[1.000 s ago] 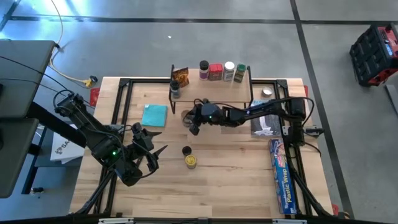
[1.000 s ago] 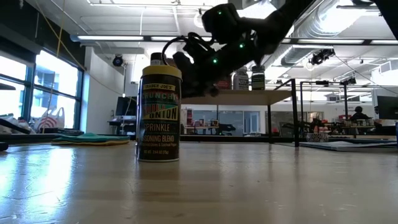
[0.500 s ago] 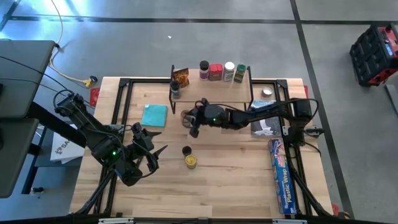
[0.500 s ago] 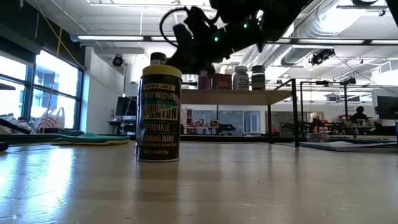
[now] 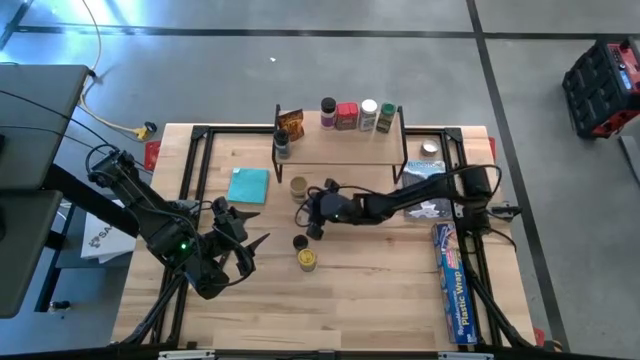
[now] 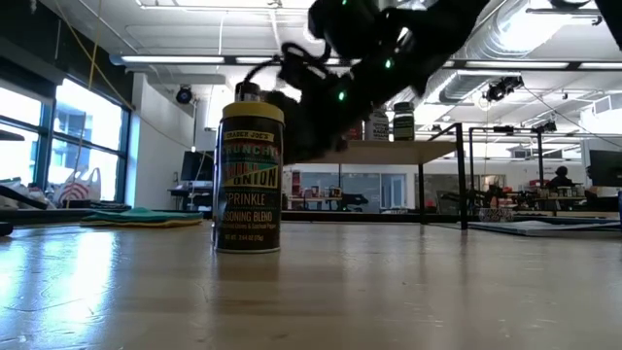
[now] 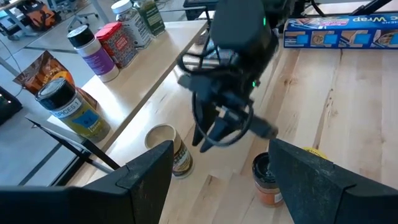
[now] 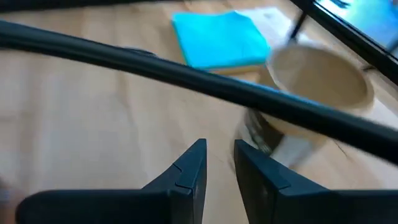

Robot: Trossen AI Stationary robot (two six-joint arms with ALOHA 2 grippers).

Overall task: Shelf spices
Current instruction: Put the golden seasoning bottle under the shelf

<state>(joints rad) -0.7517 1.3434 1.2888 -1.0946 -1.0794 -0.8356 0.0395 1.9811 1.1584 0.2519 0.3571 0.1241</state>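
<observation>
My right gripper (image 5: pixel 309 217) (image 7: pixel 219 133) hangs over the middle of the table, empty, fingers almost together. It is between a tan-lidded jar (image 5: pixel 298 186) (image 8: pixel 316 84) and a dark-topped jar (image 5: pixel 300 242) (image 7: pixel 267 180). A yellow-lidded jar (image 5: pixel 307 260) (image 6: pixel 249 180) stands just nearer. The shelf (image 5: pixel 345 140) carries an orange-brown packet (image 5: pixel 290 125), a dark-lidded jar (image 5: pixel 281 146) and several more jars and a red tin (image 5: pixel 346 116). My left gripper (image 5: pixel 240 228) waits open at the near left.
A teal cloth (image 5: pixel 248 185) lies left of the tan-lidded jar. The blue plastic wrap box (image 5: pixel 452 282) lies along the right edge, with a small container (image 5: pixel 428 149) and a wrapper (image 5: pixel 428 200) near the right arm's base. Bare wood lies along the near edge.
My right gripper has left the spot over the tan-lidded jar, rising first, then coming down and toward the near edge, closer to the dark-topped jar. The tan-lidded jar now stands uncovered where it was. The left arm has kept still.
</observation>
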